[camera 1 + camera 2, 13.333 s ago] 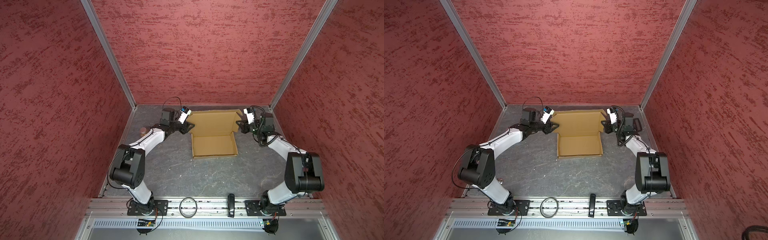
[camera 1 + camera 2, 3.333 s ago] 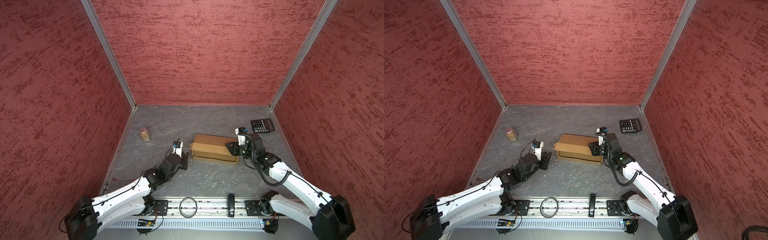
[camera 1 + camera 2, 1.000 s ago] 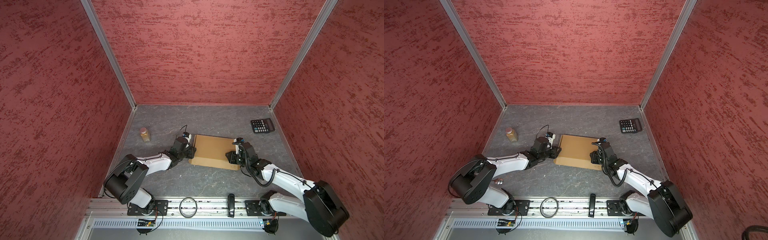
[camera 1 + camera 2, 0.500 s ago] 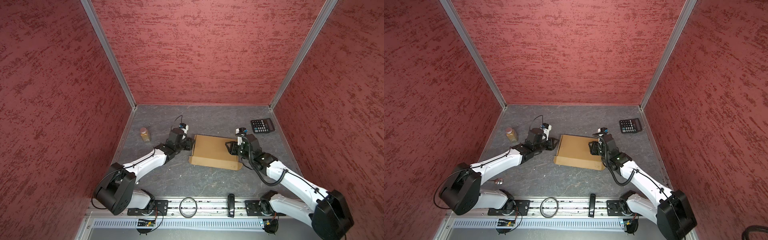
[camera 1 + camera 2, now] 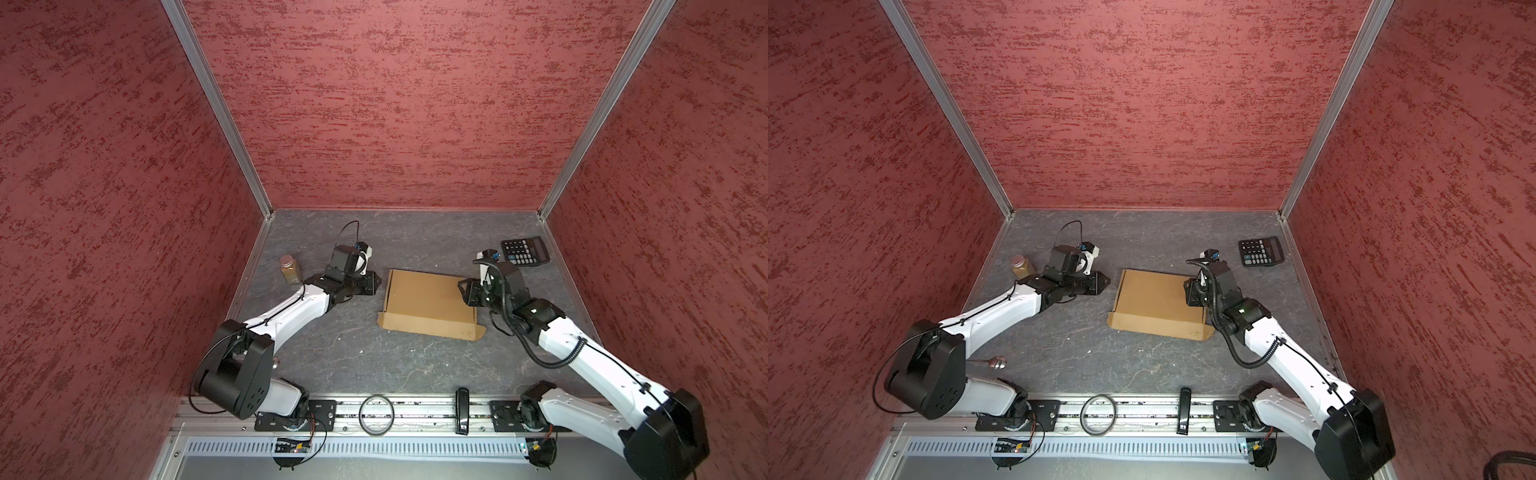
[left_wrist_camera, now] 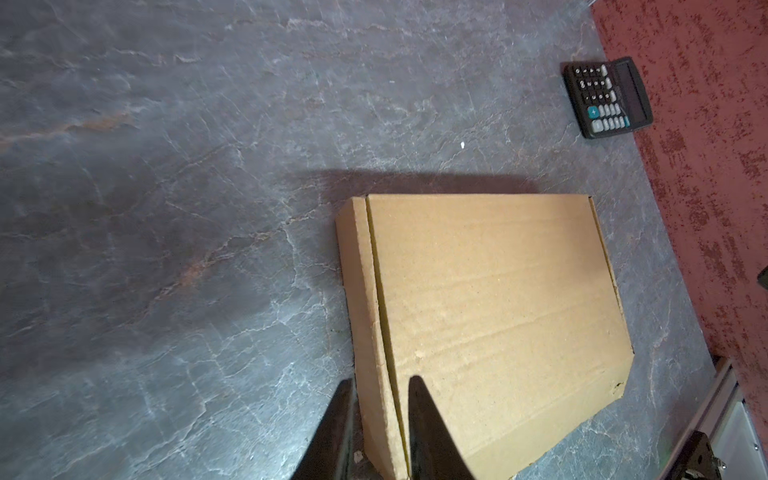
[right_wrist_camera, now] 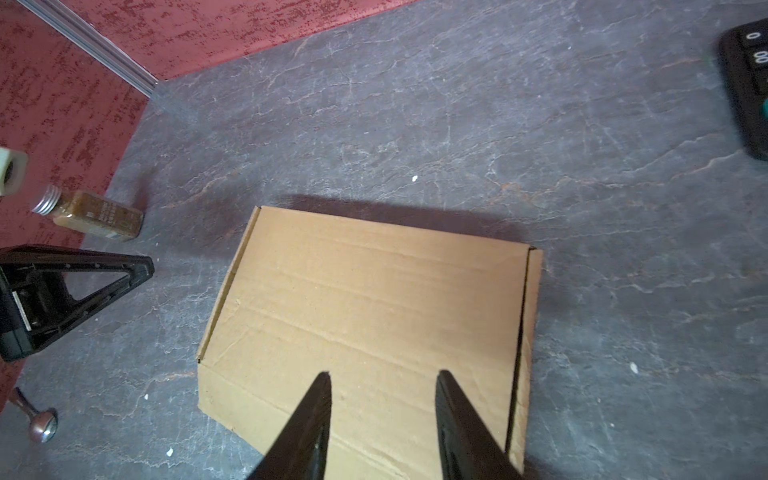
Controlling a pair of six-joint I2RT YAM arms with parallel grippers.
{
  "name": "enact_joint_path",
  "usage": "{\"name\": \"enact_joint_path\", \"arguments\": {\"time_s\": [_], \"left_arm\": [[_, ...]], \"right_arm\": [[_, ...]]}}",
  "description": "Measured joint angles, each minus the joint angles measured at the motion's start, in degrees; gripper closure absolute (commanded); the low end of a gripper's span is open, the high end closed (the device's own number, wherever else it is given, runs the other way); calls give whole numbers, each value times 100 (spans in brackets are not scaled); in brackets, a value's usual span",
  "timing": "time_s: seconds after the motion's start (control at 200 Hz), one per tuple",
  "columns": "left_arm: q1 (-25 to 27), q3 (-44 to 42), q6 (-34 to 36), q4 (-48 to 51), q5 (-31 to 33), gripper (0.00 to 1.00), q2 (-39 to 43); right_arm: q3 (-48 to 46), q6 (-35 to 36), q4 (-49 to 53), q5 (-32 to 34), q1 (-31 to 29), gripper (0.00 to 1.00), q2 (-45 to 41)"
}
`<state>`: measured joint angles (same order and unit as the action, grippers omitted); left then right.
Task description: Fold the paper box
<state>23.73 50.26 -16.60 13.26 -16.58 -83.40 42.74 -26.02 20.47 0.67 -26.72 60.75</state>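
Observation:
The paper box (image 5: 424, 301) (image 5: 1154, 303) lies closed and flat on the grey table, plain brown cardboard, with a small tab sticking out at its front right corner. My left gripper (image 5: 375, 284) (image 5: 1106, 282) (image 7: 141, 270) hovers just left of the box's left wall, apart from it, its jaws a narrow gap wide and empty. In the left wrist view that gripper (image 6: 380, 380) lines up with the box (image 6: 490, 316) side wall. My right gripper (image 5: 463, 291) (image 5: 1187, 293) (image 7: 382, 374) is open over the lid (image 7: 365, 299) near its right edge, holding nothing.
A black calculator (image 5: 524, 251) (image 5: 1261, 251) (image 6: 606, 97) lies at the back right by the wall. A spice jar (image 5: 290, 269) (image 5: 1022, 267) (image 7: 93, 214) stands at the left wall. A metal spoon (image 5: 996, 362) (image 7: 39, 424) lies near the left arm's base.
The left gripper has drawn back from the box's left edge and its jaws have narrowed. The right gripper has opened wider and shifted toward the back over the lid.

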Motion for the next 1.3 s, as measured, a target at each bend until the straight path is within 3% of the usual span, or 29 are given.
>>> {"name": "enact_joint_path", "arguments": {"time_s": [0.441,1.297], "left_arm": [[13,114,61,-7,-291,79,-573],[284,415,103,-31,-216,80,-1176]], "right_arm": [[-557,15,-68,-234,483,58,179],[-800,15,-315,-581,715,58,243]]}}
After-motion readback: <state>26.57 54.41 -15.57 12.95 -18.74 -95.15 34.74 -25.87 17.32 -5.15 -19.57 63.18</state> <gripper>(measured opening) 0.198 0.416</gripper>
